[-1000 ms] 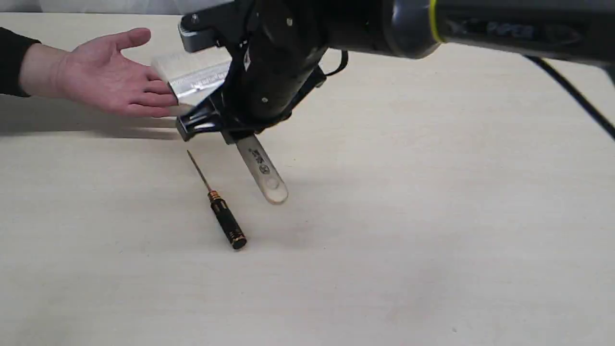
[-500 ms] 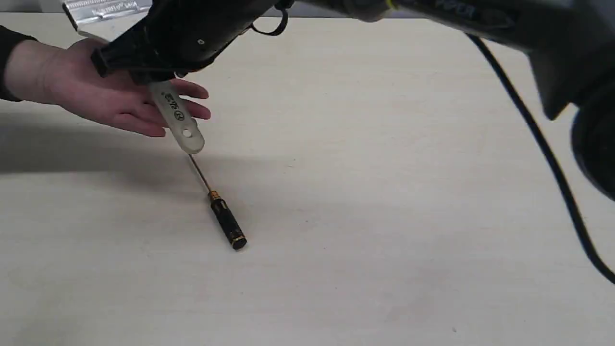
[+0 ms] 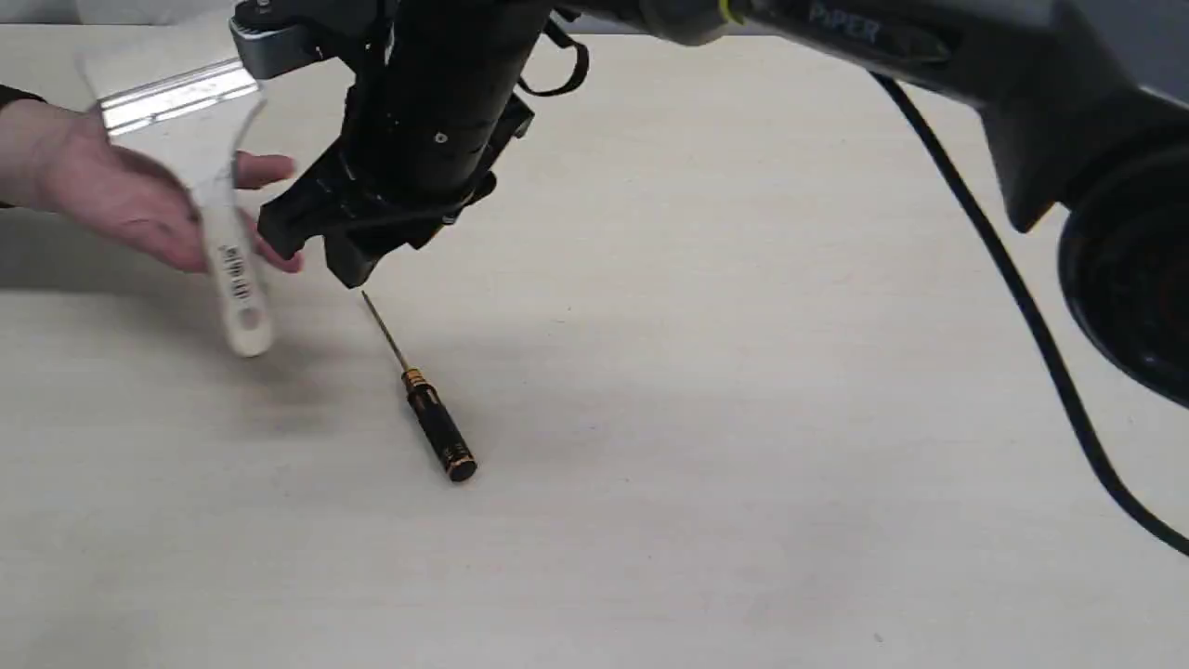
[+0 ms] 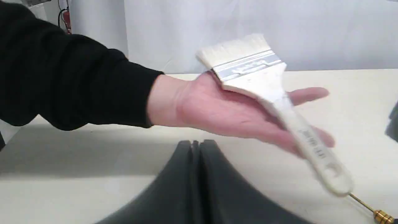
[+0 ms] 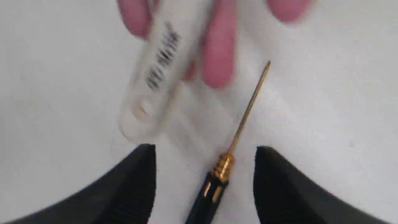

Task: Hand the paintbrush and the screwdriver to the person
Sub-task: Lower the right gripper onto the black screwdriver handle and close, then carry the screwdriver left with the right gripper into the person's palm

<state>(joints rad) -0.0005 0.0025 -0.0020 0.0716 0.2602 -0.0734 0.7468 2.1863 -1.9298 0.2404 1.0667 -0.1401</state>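
The paintbrush (image 3: 232, 279) lies blurred across the person's open hand (image 3: 111, 195), with its ferrule over the palm and its wooden handle hanging past the fingers. The left wrist view shows the paintbrush (image 4: 255, 71) resting on the hand (image 4: 217, 109). The screwdriver (image 3: 423, 400) lies flat on the table. My right gripper (image 3: 316, 249) is open and empty, well above the screwdriver's tip. In the right wrist view the screwdriver (image 5: 227, 155) lies between the spread fingers of the right gripper (image 5: 205, 149). My left gripper (image 4: 196, 146) is shut and short of the hand.
The pale tabletop (image 3: 743, 465) carries nothing else. My right arm's black cable (image 3: 1022, 297) hangs across the right side. The person's dark sleeve (image 4: 77, 81) comes in from the left.
My right gripper has let go of the paintbrush, which now rests on the person's hand. The gripper has swung back right, over the screwdriver's tip.
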